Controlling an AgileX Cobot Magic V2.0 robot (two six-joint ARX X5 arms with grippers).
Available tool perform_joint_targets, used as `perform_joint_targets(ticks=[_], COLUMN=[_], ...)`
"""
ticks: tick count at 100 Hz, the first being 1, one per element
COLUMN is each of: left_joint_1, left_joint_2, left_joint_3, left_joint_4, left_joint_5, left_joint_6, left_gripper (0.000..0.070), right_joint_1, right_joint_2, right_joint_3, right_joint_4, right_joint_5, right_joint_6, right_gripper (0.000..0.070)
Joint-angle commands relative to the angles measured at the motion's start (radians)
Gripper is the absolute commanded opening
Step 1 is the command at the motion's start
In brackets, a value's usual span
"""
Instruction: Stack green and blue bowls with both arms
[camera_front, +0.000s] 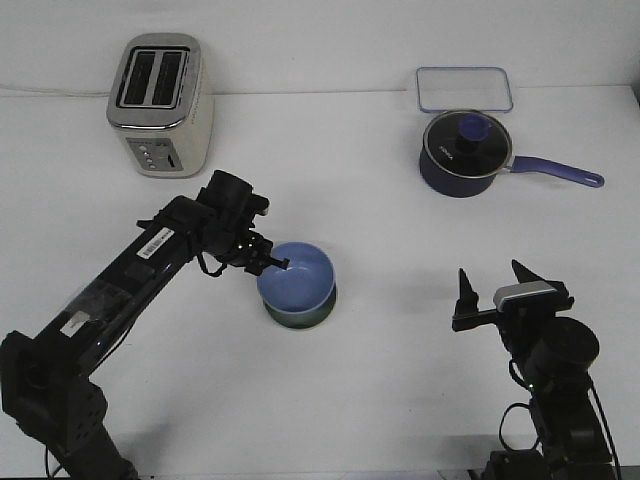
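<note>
Blue bowl (296, 275) sits in green bowl (300, 316), mid-table. Left gripper (277, 263) at blue's left rim, grip unclear. Right gripper (493, 283) spread wide, holding nothing.

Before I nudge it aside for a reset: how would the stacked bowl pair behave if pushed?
The blue bowl sits nested in the green bowl, so they would probably slide together. On the smooth white table they likely glide easily. A high push might tip the blue one out.

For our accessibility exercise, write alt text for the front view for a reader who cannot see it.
A blue bowl sits nested in a green bowl at the centre of a white table, with the left gripper at the blue bowl's rim. The right gripper stands open and empty, well apart; a toaster, a lidded saucepan and a clear tray sit behind.
</note>
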Motion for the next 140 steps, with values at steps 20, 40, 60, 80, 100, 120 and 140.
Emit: perform_joint_targets(ticks=[20, 40, 60, 80, 100, 120, 140], left_joint_1=[-0.007, -0.001, 0.048, 0.164, 0.293, 0.372, 0.383], left_joint_2=[0.022, 0.012, -0.067, -0.217, -0.379, -0.539, -0.731], left_joint_3=[0.013, 0.015, 0.015, 0.015, 0.015, -0.024, -0.196], left_joint_4=[-0.002, 0.008, 0.025, 0.037, 0.034, 0.038, 0.16], left_joint_5=[0.011, 0.1, 0.098, 0.089, -0.007, -0.032, -0.034], left_joint_6=[0.019, 0.024, 0.025, 0.025, 0.024, 0.024, 0.032], left_gripper=[0.0366, 0.0394, 0.0393, 0.0393, 0.0393, 0.0393, 0.0393], right_joint_1=[0.002, 0.002, 0.002, 0.002, 0.002, 0.002, 0.002], right_joint_2=[0.004, 0.004, 0.004, 0.004, 0.004, 0.004, 0.004], right_joint_3=[0.008, 0.008, 0.008, 0.008, 0.008, 0.008, 0.008], right_joint_4=[0.011, 0.011, 0.011, 0.011, 0.011, 0.011, 0.01], right_joint_5=[0.0, 0.0, 0.0, 0.0, 0.0, 0.0, 0.0], right_joint_6=[0.006, 0.006, 0.006, 0.006, 0.006, 0.006, 0.006], right_gripper=[0.0609, 0.0609, 0.0609, 0.0609, 0.0609, 0.0609, 0.0609])
